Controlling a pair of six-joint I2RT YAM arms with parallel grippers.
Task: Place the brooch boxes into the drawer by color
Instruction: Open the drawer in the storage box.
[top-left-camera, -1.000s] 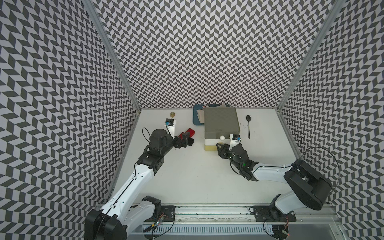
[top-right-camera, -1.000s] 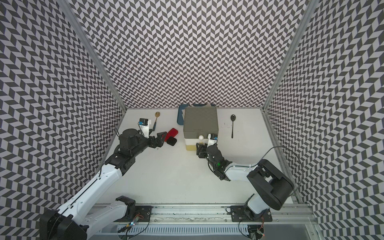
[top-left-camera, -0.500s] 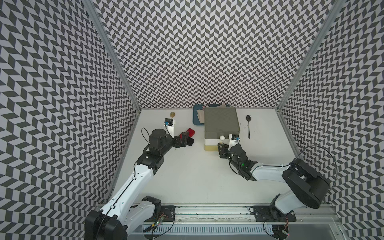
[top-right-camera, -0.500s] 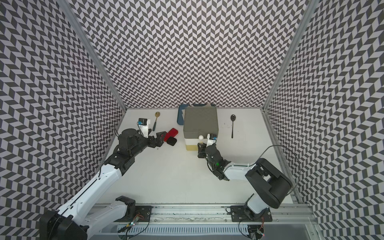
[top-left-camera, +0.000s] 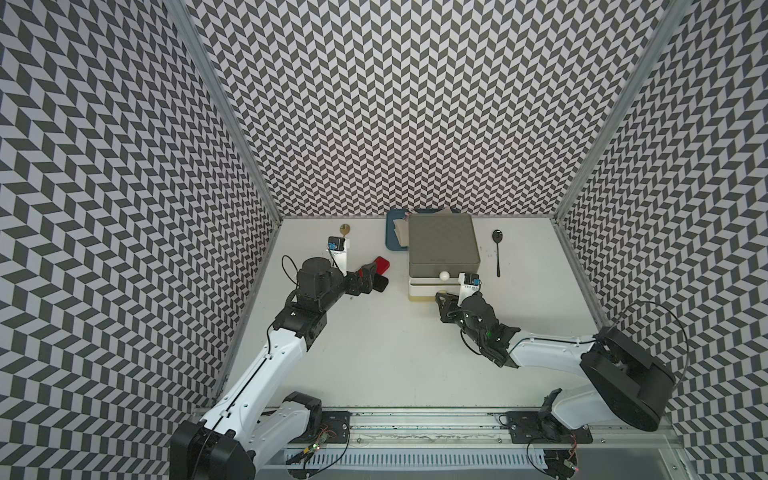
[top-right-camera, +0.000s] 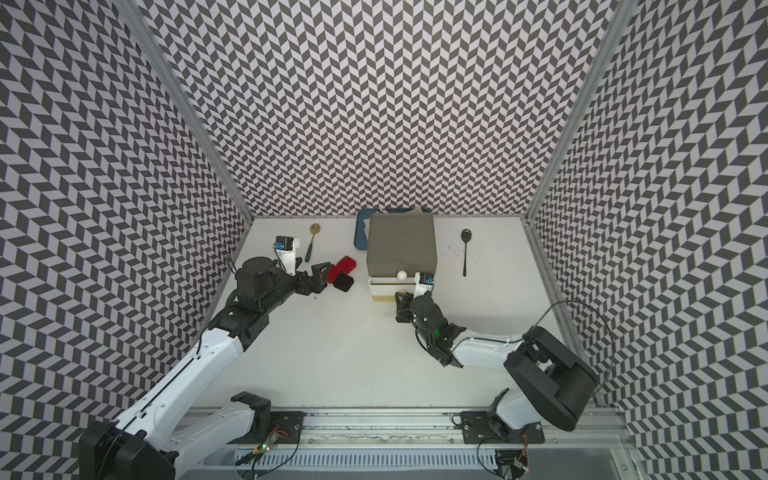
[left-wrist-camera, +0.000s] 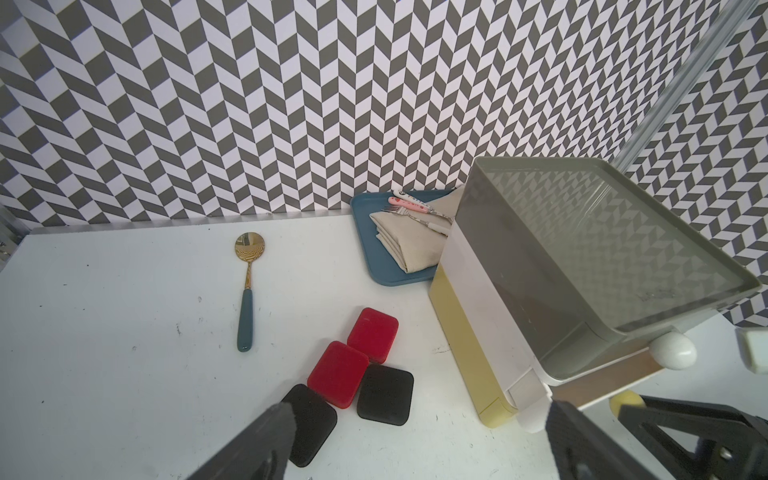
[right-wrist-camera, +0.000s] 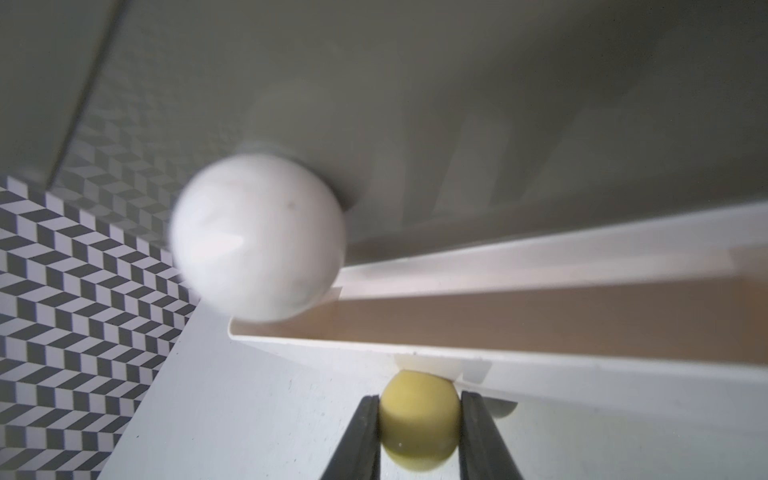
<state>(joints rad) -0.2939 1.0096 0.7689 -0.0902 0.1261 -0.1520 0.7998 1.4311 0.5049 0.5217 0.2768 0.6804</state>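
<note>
Your brooch boxes in view lie clustered on the table just beside the drawer (left-wrist-camera: 582, 257), on the side toward the left arm: a red box (left-wrist-camera: 372, 340), a second red box (left-wrist-camera: 338, 372), a black box (left-wrist-camera: 385, 394) and a second black box (left-wrist-camera: 313, 424), packed edge to edge. The drawer's white tier (left-wrist-camera: 478, 291) stands pulled out a little. Your right gripper (right-wrist-camera: 419, 401) pinches the yellow knob (right-wrist-camera: 419, 432) at the drawer's front. Your left gripper (left-wrist-camera: 411, 415) hovers spread wide over the boxes, holding nothing. A gold spoon (left-wrist-camera: 248, 286) lies beyond the boxes from the drawer.
</note>
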